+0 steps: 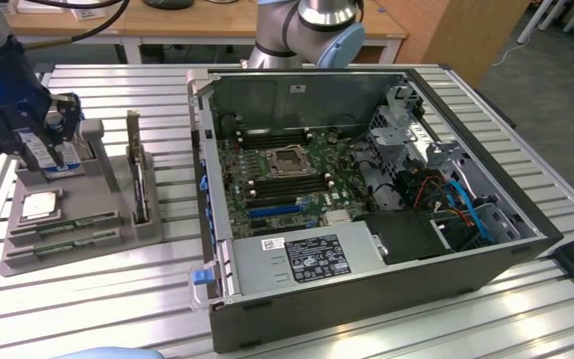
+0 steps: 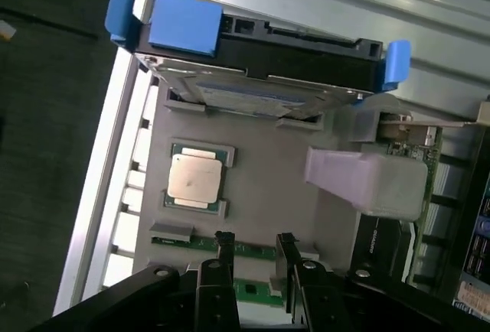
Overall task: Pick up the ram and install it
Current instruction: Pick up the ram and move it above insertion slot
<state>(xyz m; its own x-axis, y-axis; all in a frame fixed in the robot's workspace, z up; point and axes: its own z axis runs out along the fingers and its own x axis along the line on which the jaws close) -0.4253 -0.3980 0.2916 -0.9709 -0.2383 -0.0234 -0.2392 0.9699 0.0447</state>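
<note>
Slatted metal table [image 1: 98, 314] carries two containers: a grey tray [image 1: 28, 262] on the exterior view's left and an open computer case [image 1: 367, 314] beside it.

The tray holds five parts. One square silver-topped chip [image 1: 41, 206] sits in a recess. One hard drive [image 2: 260, 95] with blue clips stands at the tray's far end. One card [image 1: 143, 187] stands on edge along the side nearest the case. Two green sticks lie flat in slots at the tray's near end: a ram stick [image 2: 253, 250] next to the chip and a second ram stick [image 2: 256, 292] just beyond it.

The gripper [image 2: 253, 237] hovers over these two sticks. Its jaws stand apart and hold nothing, with the first stick showing between the two fingers [image 2: 224, 252].

The case holds one motherboard [image 1: 287, 179], one labelled power supply [image 1: 307, 258] and blue and orange cables [image 1: 466, 209].
</note>
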